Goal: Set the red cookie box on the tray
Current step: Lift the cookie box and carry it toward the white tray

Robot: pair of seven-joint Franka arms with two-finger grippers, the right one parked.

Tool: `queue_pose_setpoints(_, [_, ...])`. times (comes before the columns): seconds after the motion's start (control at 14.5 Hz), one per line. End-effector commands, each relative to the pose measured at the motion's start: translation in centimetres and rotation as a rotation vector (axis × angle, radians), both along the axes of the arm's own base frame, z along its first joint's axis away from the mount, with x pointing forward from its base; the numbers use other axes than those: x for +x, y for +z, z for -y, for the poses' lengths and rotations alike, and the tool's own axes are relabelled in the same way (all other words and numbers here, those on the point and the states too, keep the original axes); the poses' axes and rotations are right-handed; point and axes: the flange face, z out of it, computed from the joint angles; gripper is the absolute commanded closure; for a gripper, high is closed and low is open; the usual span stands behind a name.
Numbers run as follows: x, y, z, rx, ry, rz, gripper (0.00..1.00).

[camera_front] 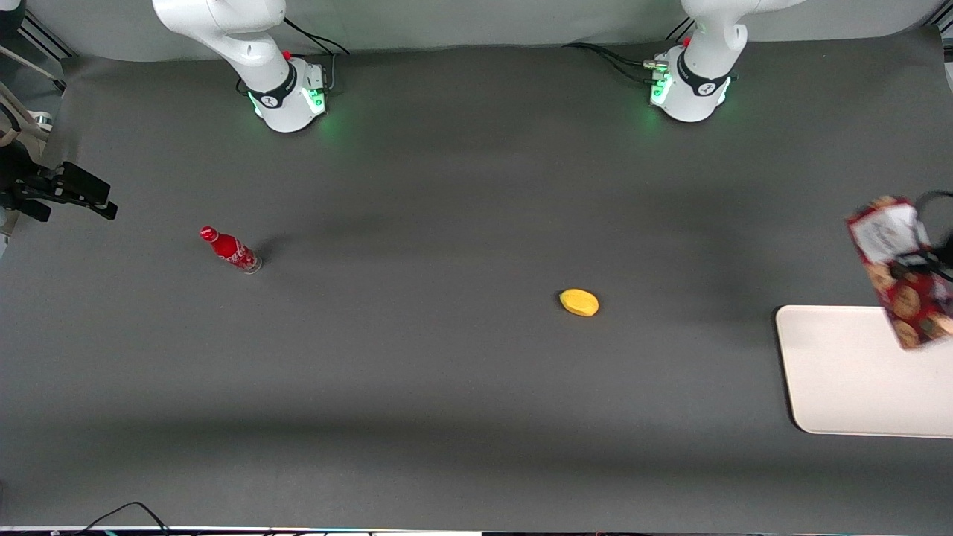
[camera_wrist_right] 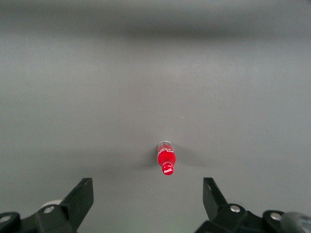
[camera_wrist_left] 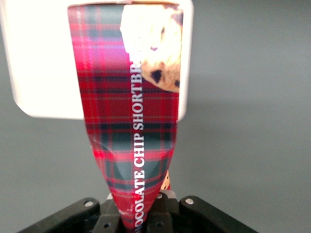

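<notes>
Red cookie box (camera_wrist_left: 131, 121) is pinched at one end by the gripper (camera_wrist_left: 141, 213), and it hangs long-end-down over the white tray's (camera_front: 849, 372) edge, well above it, so it mostly needs to go down onto the tray.

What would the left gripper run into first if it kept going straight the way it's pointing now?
Probably the tray. The gripper, shut on the red cookie box, points down toward it, so the box's free end would likely meet the tray first. Exact height above the tray is unclear.
</notes>
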Motion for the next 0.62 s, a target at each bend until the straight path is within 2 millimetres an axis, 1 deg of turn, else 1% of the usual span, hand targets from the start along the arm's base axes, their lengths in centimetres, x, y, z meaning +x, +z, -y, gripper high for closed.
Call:
queue_pose_setpoints(0.0, [5.7, -2.2, -8.1, 0.048, -0.153, 0.075, 1.00])
queue_pose_setpoints(0.14, [6.5, -3.5, -11.6, 0.068, -0.137, 0.123, 1.00])
queue_pose_setpoints(0.28, [7.4, -5.4, -15.6, 0.109, -0.100, 0.174, 1.00])
queue_pose_setpoints(0.34, [7.9, -6.5, -17.2, 0.125, -0.092, 0.194, 1.00])
queue_pose_setpoints(0.41, [8.3, -8.4, -18.5, 0.121, -0.079, 0.197, 1.00])
queue_pose_setpoints(0.55, [8.9, -12.9, -21.0, 0.082, -0.070, 0.238, 1.00])
